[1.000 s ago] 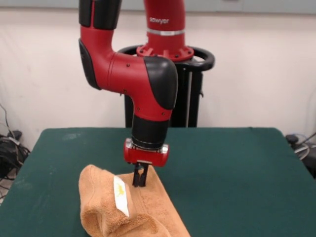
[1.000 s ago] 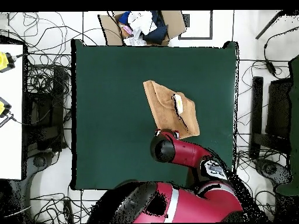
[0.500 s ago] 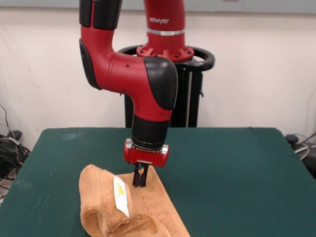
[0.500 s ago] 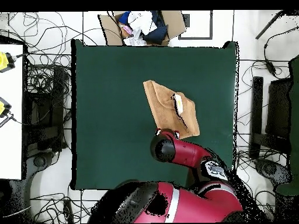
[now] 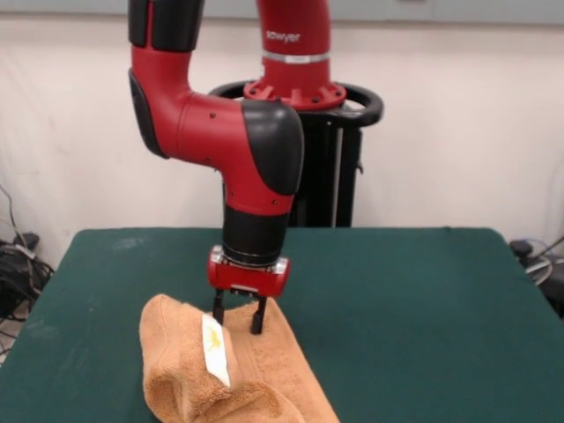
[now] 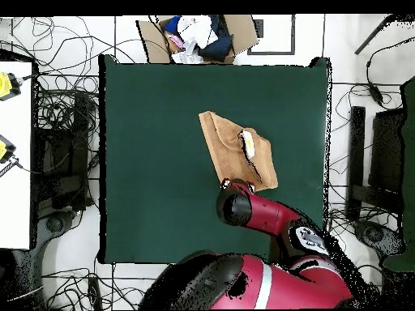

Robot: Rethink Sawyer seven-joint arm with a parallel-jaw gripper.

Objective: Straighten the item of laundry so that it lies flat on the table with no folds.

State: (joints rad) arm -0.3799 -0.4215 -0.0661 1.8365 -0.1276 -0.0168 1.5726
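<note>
The orange-tan towel (image 5: 256,374) lies bunched and folded on the green table (image 5: 423,308), near its front left, with its white label (image 5: 214,348) on top of a thick fold. My gripper (image 5: 238,319) is open, its two black fingers (image 5: 258,317) spread and pointing down at the towel's far edge, just behind the label. It holds nothing. In the overhead view the towel (image 6: 231,150) lies right of the table's (image 6: 154,146) centre, its label (image 6: 249,143) towards the right side. The arm's wrist (image 6: 235,206) hides the gripper there.
The robot's black pedestal (image 5: 339,159) stands behind the table's far edge. A cardboard box of mixed clothes (image 6: 198,36) sits beyond the table's top edge in the overhead view. Cables lie on the floor all round the table.
The gripper's fingers, close together at the towel's far edge before, have spread open. The arm has shifted a little to the left in the front view. The towel has not moved.
</note>
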